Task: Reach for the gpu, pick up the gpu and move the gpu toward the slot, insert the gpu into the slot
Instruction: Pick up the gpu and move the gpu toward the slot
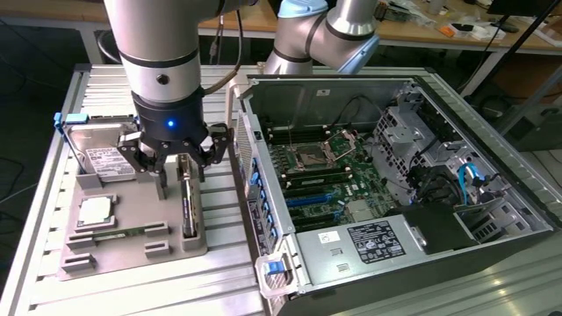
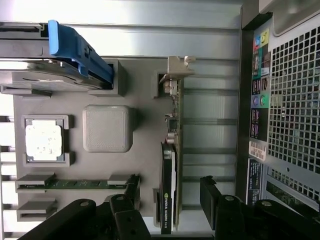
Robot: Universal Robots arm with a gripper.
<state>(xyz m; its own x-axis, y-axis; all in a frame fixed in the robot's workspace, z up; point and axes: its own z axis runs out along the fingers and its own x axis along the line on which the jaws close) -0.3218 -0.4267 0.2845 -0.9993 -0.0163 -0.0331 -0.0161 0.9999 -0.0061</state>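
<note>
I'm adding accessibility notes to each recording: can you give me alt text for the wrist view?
The open gripper straddles the gpu, which stands on edge in a grey holder, without touching it. The holder also carries a hard drive, a CPU chip and a memory stick; the computer case stands beside it.

The arm (image 1: 158,33) is a thick silver-grey metal tube, crossed by a narrow dark band, with a small dark screw (image 1: 162,79) set in the grey just below it. Next comes a black wrist section with a glowing blue light (image 1: 170,122). A thin cable (image 1: 237,52) runs alongside. A second silver link behind has a pale blue joint cap (image 1: 303,9). The end effector (image 1: 180,164) is black and angular, and its blocky black fingers (image 2: 216,200) are studded with round screw heads.
</note>
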